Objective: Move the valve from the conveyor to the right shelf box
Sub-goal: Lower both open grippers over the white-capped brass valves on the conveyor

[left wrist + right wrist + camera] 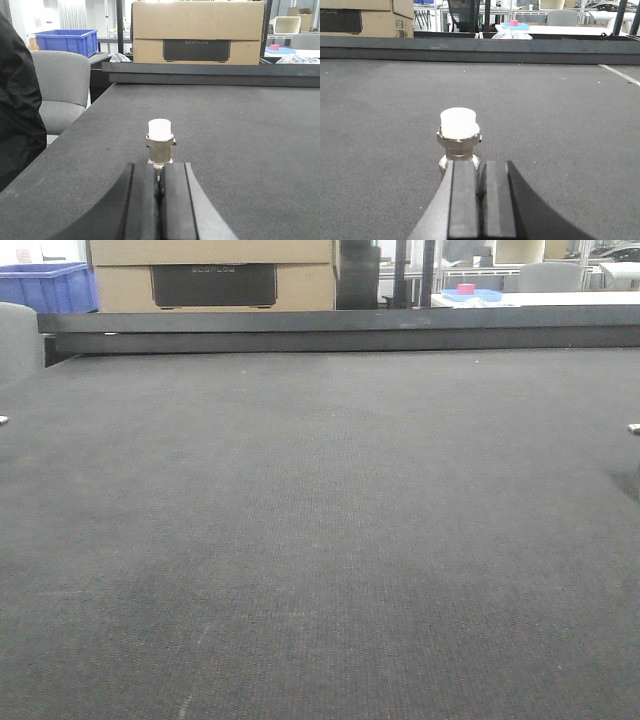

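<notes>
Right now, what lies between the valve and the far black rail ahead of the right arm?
Nothing, only bare conveyor between valve and rail; right wrist view shows it.

Left valve [160, 141], right valve [459, 134]: upright on conveyor [320, 540]
Both white cap, metal hex body, probably identical; conveyor surface dark grey weave.

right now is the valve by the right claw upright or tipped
Upright: the valve stands on the conveyor, white cap on top.
</notes>
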